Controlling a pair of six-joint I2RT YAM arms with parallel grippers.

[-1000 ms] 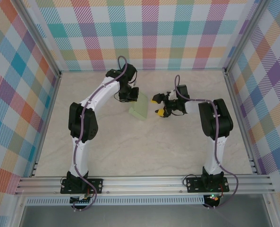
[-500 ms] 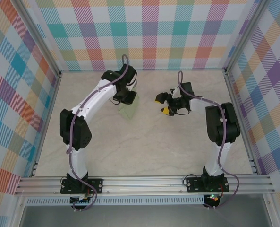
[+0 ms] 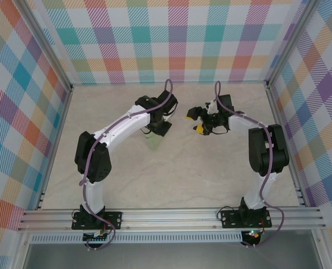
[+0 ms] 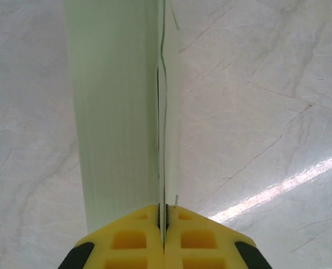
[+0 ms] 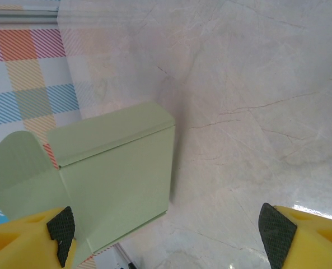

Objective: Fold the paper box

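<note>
We count 1 paper box [image 5: 121, 174] and 1 table [image 3: 182, 174]. We see 2 robot arms, the L arm [image 3: 121, 120] and the R arm [image 3: 263, 148], w/ 1 gripper apiece, i.e. 2 grippers, the L gripper [image 4: 163, 224] and the R gripper [image 3: 195, 122], each w/ 2 yellow fingers [image 4: 126, 241], so 4 total. We also tally 3 checked walls [image 3: 171, 39], 2 purple cables [image 3: 167, 88], 1 per arm, and 2 black base mounts [image 3: 97, 218].
</note>
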